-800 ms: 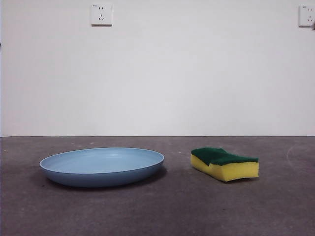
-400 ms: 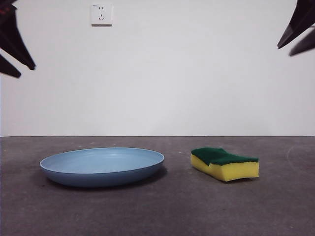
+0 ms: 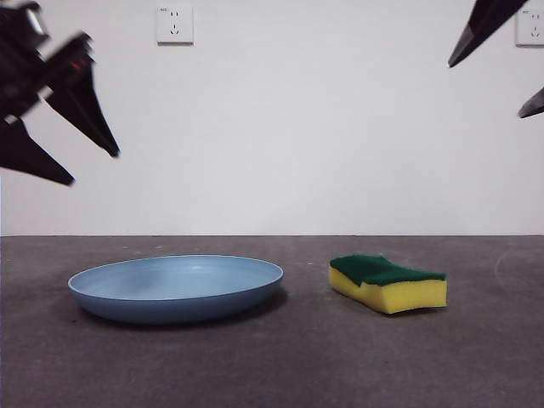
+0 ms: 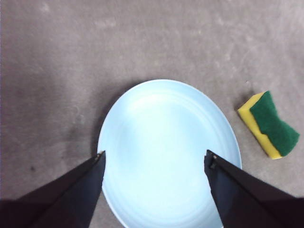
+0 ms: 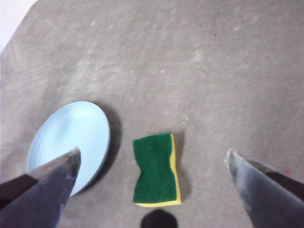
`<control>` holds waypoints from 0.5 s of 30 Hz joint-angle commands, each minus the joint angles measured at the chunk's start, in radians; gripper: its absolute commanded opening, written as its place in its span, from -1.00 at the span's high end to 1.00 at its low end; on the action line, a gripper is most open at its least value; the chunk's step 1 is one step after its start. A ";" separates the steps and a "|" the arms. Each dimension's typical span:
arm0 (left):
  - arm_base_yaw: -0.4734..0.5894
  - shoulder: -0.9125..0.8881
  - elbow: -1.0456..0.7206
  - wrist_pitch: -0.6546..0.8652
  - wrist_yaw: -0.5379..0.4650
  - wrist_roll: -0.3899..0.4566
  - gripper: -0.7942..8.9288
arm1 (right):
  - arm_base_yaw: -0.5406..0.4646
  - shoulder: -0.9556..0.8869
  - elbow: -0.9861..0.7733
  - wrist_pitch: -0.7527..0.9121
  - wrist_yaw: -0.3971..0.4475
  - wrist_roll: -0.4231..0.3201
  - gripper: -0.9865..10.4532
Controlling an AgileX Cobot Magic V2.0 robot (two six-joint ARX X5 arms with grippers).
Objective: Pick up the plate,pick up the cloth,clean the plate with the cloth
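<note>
So the plate [image 3: 176,287] is sitting flat on the table [image 3: 280,365], over toward the left side, and the cloth [image 3: 388,283] is lying on the table to its right, near it but not touching, with a bare strip of table between them. Both are sitting about the same way back from the front edge. The left gripper [image 3: 92,166] is hanging up above the plate's left rim, well clear of it, and the right gripper [image 3: 489,89] is hovering high over toward the right edge, above and to the right of the cloth.
</note>
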 commanded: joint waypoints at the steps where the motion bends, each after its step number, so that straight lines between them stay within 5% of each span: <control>1: -0.021 0.090 0.037 -0.019 -0.011 0.002 0.13 | 0.014 0.001 0.005 0.006 -0.001 0.004 -0.16; 6: -0.057 0.211 0.084 -0.027 -0.129 0.006 0.13 | 0.027 0.001 0.005 0.005 -0.001 0.004 -0.16; 15: -0.088 0.352 0.094 -0.018 -0.192 0.005 0.13 | 0.027 0.001 0.005 0.005 -0.001 0.004 -0.16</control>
